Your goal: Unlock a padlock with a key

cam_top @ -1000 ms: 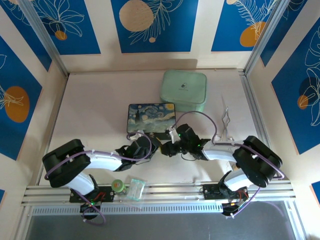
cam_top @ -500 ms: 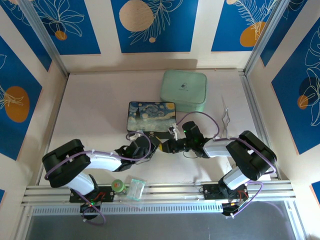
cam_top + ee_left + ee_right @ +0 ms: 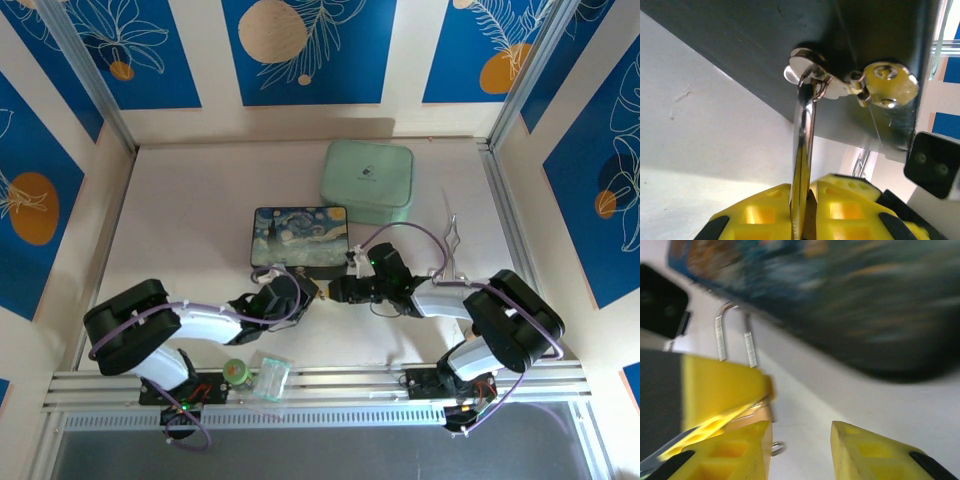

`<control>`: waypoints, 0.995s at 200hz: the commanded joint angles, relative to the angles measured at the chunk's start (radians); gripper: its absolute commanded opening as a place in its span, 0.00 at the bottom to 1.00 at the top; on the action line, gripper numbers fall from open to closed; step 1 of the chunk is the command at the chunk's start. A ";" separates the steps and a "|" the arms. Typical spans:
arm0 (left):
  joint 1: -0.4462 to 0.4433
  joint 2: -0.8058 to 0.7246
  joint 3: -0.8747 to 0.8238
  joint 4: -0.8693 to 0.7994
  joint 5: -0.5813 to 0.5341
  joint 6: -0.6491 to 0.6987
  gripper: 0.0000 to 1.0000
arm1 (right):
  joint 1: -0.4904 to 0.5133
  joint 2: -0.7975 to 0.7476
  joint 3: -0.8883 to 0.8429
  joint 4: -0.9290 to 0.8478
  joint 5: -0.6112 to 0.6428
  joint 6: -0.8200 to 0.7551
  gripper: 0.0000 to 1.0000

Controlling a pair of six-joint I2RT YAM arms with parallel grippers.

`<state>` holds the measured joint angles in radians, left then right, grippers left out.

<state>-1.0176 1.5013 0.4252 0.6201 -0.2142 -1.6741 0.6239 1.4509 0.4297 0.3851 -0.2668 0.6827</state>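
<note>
My left gripper is shut on the padlock, whose brass body sits between its yellow fingers. The silvery shackle sticks out toward the side of the painted box. In the left wrist view its tip lies by the box's latch. My right gripper faces the left one, open, with bare table between its fingers and the padlock beside its left finger. A small silvery ring peeks out under the padlock body. The key itself is hidden.
A mint-green case stands behind the box. A long bent wire lies at the right near the rail. A small bottle and a clear bag rest on the front rail. Bare table lies to the left.
The right gripper's jaws have spread apart, and its arm has shifted a little. The painted box has slid slightly left. The left gripper holds still.
</note>
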 commanded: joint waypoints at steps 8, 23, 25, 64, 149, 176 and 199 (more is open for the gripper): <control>-0.007 -0.027 -0.009 0.001 0.010 0.012 0.00 | 0.004 -0.017 -0.008 -0.071 0.103 -0.004 0.36; -0.007 -0.032 -0.011 -0.002 0.006 0.012 0.00 | 0.009 -0.032 -0.007 -0.077 0.109 -0.009 0.36; -0.007 -0.033 -0.011 -0.005 0.006 0.013 0.00 | 0.010 -0.035 -0.008 -0.077 0.110 -0.009 0.36; -0.003 -0.063 -0.003 -0.111 -0.023 0.063 0.00 | 0.027 -0.099 -0.008 -0.080 0.114 -0.033 0.48; 0.063 -0.106 0.144 -0.622 0.014 0.412 0.00 | 0.077 -0.075 0.126 -0.196 0.211 -0.075 0.59; 0.065 -0.079 0.206 -0.777 -0.065 0.510 0.00 | 0.102 -0.051 0.138 -0.184 0.244 -0.077 0.59; 0.065 -0.061 0.221 -0.804 -0.095 0.550 0.03 | 0.106 -0.047 0.134 -0.177 0.247 -0.071 0.59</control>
<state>-0.9577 1.4113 0.6155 -0.0292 -0.2405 -1.2507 0.7216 1.3949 0.5442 0.2146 -0.0479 0.6212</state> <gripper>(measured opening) 0.125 0.588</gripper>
